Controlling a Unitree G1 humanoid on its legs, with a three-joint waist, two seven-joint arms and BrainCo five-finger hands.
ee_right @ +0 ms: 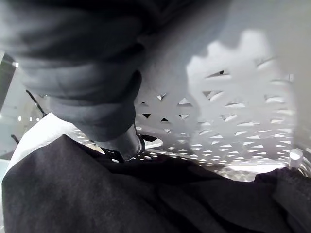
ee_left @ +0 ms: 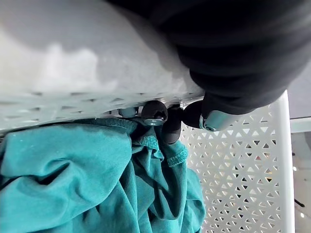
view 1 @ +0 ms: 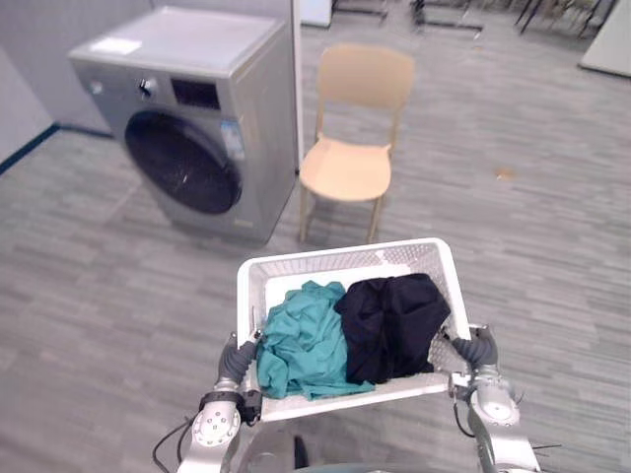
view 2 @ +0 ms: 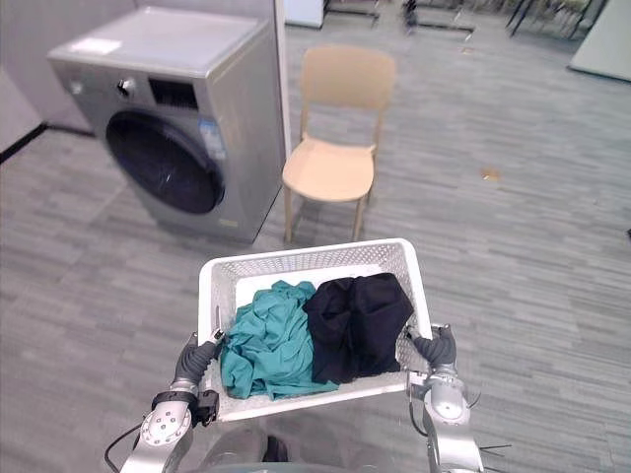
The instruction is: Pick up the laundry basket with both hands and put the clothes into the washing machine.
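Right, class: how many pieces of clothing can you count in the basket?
2. A teal garment lies in the left half of the basket; a black garment lies in its right half, touching the teal one. Others may be hidden underneath.

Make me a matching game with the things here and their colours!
Things:
1. laundry basket
2. chair
3. washing machine
4. left garment in the basket

Colours:
A. tan
B. teal
C. white
D. silver-grey

Pairs: 1-C, 2-A, 3-D, 4-B.
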